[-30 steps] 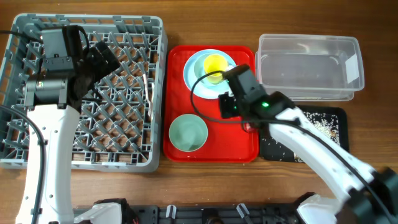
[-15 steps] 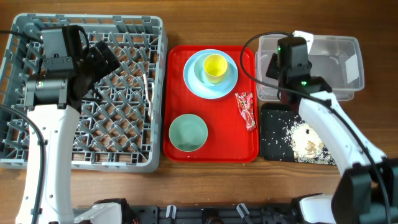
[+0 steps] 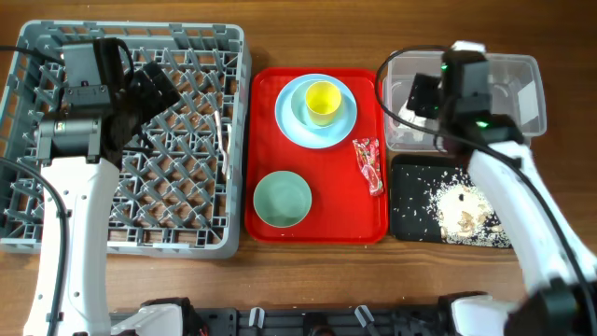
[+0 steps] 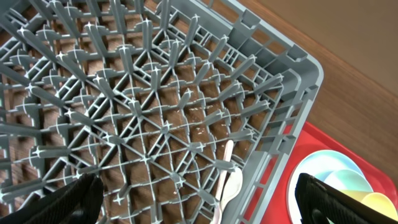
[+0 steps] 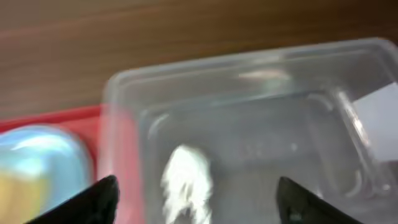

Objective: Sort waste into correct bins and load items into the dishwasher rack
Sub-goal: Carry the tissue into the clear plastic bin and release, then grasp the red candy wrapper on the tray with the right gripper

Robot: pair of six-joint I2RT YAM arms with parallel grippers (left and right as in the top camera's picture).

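The crumpled tissue [image 5: 186, 183] lies inside the clear tub [image 3: 508, 131] at 2 o'clock. The right fingers [image 5: 93, 202] hang over it, spread wide and holding nothing. The left fingers [image 4: 62, 199], even wider and empty, hover above the dishwasher rack [image 3: 201, 56] at 9 o'clock, where a white spoon [image 4: 227, 183] lies among the pegs. The red wrapper [image 3: 367, 165] seems next. It lies flat by the 3 o'clock lip of the serving tray [image 3: 326, 215], so the fingers should lift clear of the tub wall, then close across its narrow width, since thin foil may slide. Rice scraps [image 3: 462, 210] sit on the black tray [image 3: 406, 219] at 4 o'clock. The wooden desk [image 3: 560, 289] is crowded, its containers nearly touching; nothing beyond it shows.
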